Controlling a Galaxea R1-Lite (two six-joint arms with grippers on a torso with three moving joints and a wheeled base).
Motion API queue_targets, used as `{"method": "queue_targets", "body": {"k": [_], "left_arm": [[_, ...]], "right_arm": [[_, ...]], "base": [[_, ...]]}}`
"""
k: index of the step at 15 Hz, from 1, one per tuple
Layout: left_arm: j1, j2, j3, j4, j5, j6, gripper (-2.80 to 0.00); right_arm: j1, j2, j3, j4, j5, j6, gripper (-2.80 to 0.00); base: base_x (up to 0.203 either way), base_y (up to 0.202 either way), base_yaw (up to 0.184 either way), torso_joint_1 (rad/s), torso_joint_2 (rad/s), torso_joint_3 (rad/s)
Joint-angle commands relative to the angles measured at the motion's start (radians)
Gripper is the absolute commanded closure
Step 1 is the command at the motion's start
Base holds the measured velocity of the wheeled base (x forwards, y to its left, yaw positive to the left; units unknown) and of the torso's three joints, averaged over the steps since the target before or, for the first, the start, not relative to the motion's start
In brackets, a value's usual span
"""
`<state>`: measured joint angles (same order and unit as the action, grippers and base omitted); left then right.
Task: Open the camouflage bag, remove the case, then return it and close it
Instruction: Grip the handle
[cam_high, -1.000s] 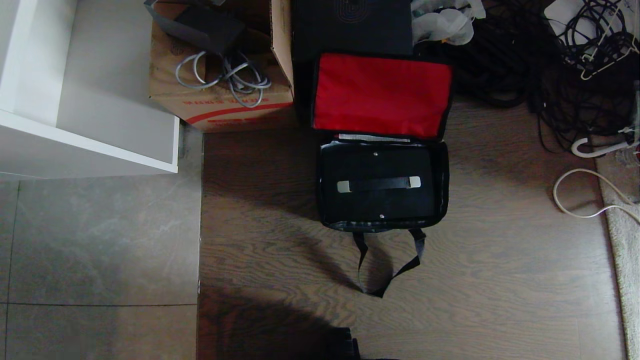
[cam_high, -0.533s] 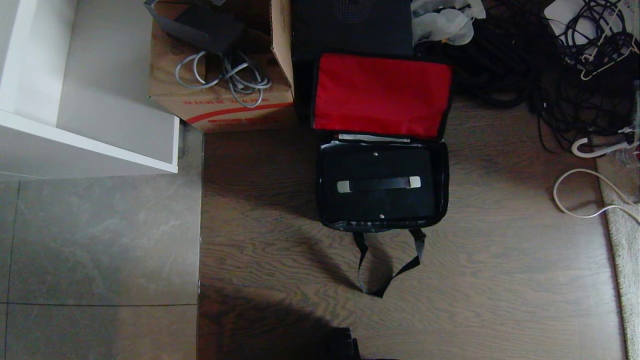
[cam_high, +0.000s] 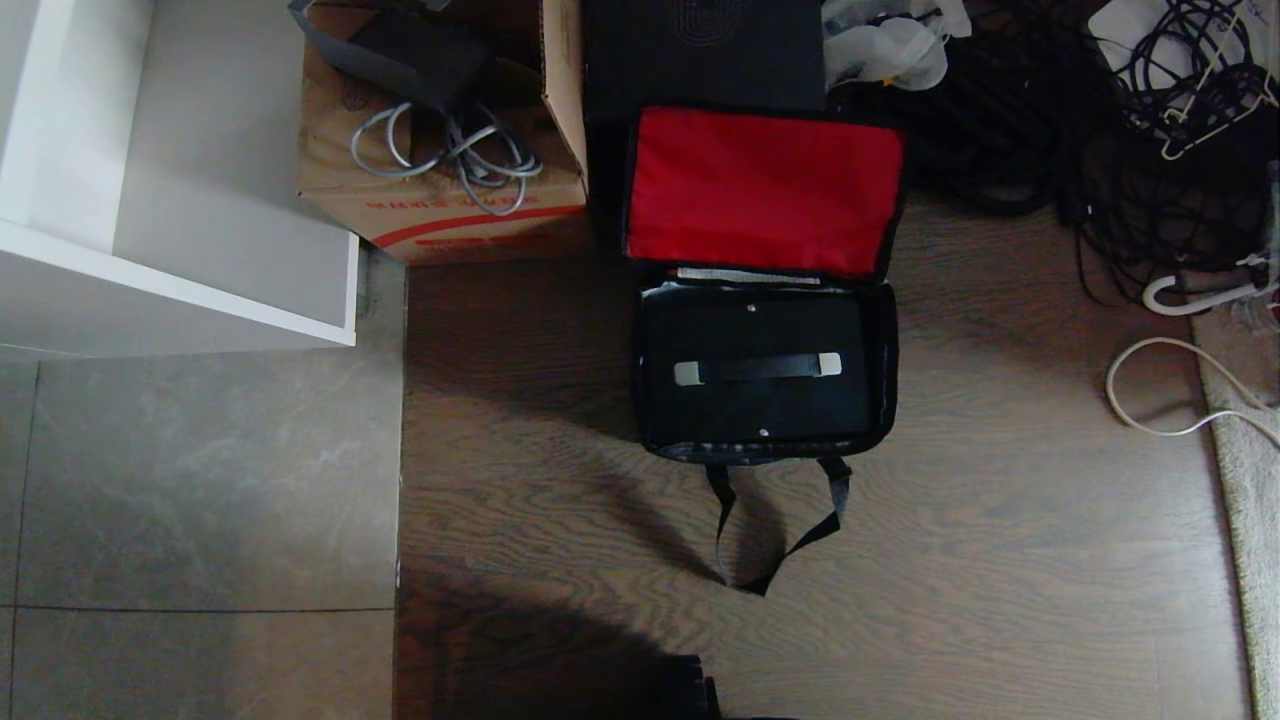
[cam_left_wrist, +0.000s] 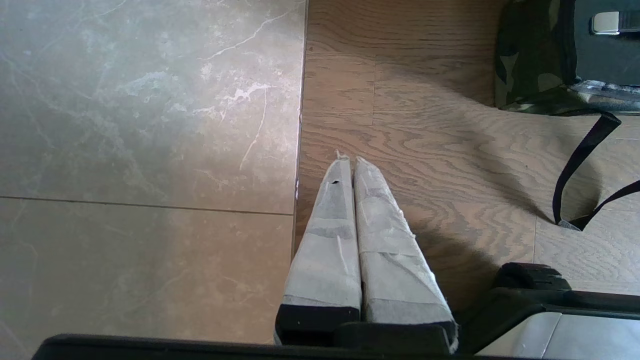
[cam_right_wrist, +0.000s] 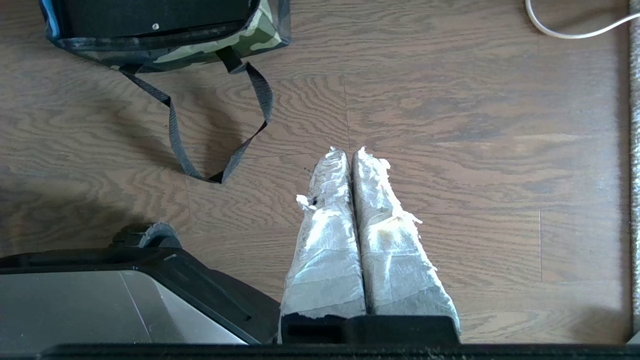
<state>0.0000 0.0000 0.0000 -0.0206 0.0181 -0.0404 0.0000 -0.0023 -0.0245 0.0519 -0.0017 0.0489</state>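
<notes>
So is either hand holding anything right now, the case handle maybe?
Nothing is held. The left hand and right hand are both shut on nothing above the floor, clear of the bag with the case inside.

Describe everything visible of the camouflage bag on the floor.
The camouflage bag is a soft rectangular fabric bag lying open on the wooden floor. Its lid, lined in red, is folded back and leans against a black box. Green-and-black camouflage shows on its outer walls in both wrist views. The black case lies flat inside. A black strap handle trails loose on the floor. Neither end effector touches it.
</notes>
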Motion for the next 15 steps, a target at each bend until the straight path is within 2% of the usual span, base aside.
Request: {"method": "queue_targets", "body": {"k": [1, 15], "left_arm": [[0.000, 0.000, 0.009, -0.001, 0.000, -0.001, 0.00], [0.000, 0.000, 0.009, -0.001, 0.000, 0.004, 0.00]], "right_arm": [[0.002, 0.002, 0.000, 0.000, 0.000, 0.000, 0.00], [0.000, 0.002, 0.000, 0.000, 0.000, 0.000, 0.00]], "base": [[0.000, 0.000, 0.000, 0.000, 0.00, 0.000], [0.000, 0.000, 0.000, 0.000, 0.00, 0.000]]}}
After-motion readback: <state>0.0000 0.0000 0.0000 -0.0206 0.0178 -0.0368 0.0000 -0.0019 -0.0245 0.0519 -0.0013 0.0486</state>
